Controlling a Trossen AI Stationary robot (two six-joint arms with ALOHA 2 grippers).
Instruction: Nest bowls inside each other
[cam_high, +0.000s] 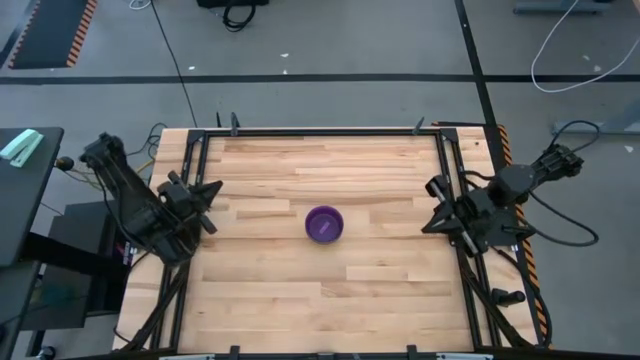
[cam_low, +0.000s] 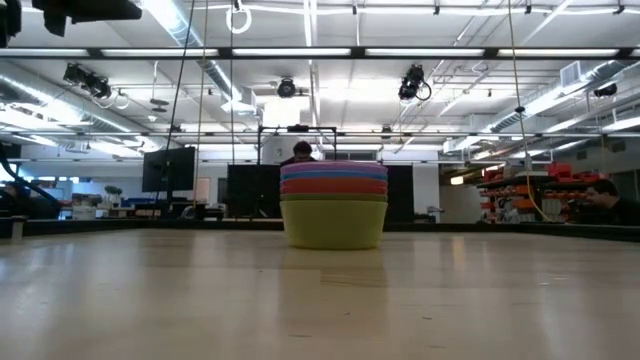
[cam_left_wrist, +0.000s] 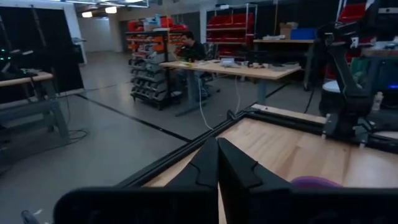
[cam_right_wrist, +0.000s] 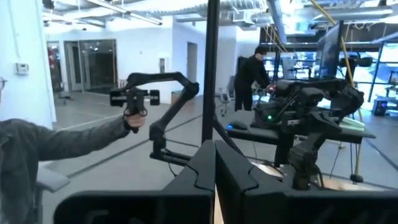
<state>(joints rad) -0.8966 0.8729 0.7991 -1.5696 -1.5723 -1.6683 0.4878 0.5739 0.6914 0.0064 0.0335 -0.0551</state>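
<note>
The bowls stand nested in one stack at the table's middle. From above only the purple top bowl shows. The low view shows the stack from the side: a yellow-green bowl at the bottom resting on the table, then orange, pink, blue and purple rims above it. A sliver of the purple bowl shows in the left wrist view. My left gripper waits at the table's left edge, shut, apart from the stack. My right gripper waits at the right edge, shut.
The wooden table has a black metal frame around its edges. Bare wood lies on all sides of the stack. A person holding a handle stands beyond the table in the right wrist view; others sit at desks in the room.
</note>
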